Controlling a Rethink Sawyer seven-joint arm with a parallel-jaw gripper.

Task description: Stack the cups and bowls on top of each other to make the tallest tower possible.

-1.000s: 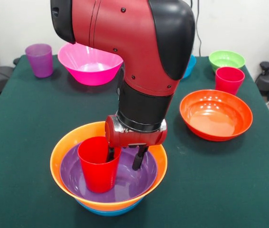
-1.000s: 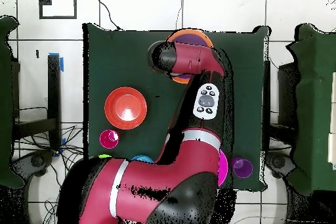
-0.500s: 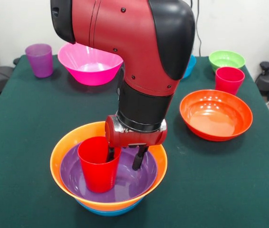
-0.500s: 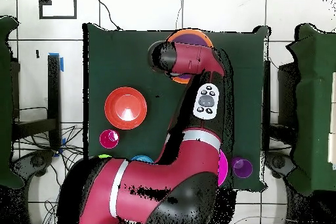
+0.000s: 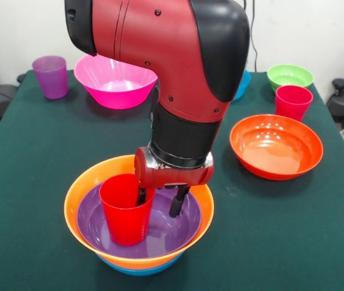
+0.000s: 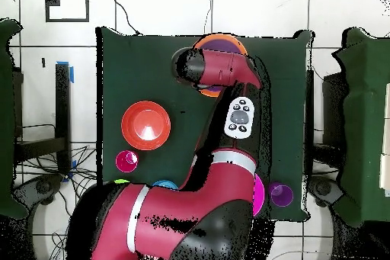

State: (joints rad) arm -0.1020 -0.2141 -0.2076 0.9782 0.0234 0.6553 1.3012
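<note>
The tower (image 5: 138,267) stands at the near edge: a blue bowl at the bottom, an orange bowl (image 5: 79,189) in it, a purple bowl (image 5: 168,233) inside that. A red cup (image 5: 125,215) stands upright in the purple bowl, left of centre. My gripper (image 5: 158,203) is open and hangs low over the purple bowl. One finger (image 5: 141,195) is at the cup's right rim and the other finger (image 5: 177,205) hangs clear of the cup on its right. In the overhead view the arm covers the gripper and most of the tower (image 6: 222,40).
On the table (image 5: 38,157) stand a pink bowl (image 5: 116,82) and purple cup (image 5: 51,76) at the far left. A red-orange bowl (image 5: 276,145), a second red cup (image 5: 293,101) and a green bowl (image 5: 290,74) are at the right. A blue bowl (image 5: 243,83) peeks from behind the arm.
</note>
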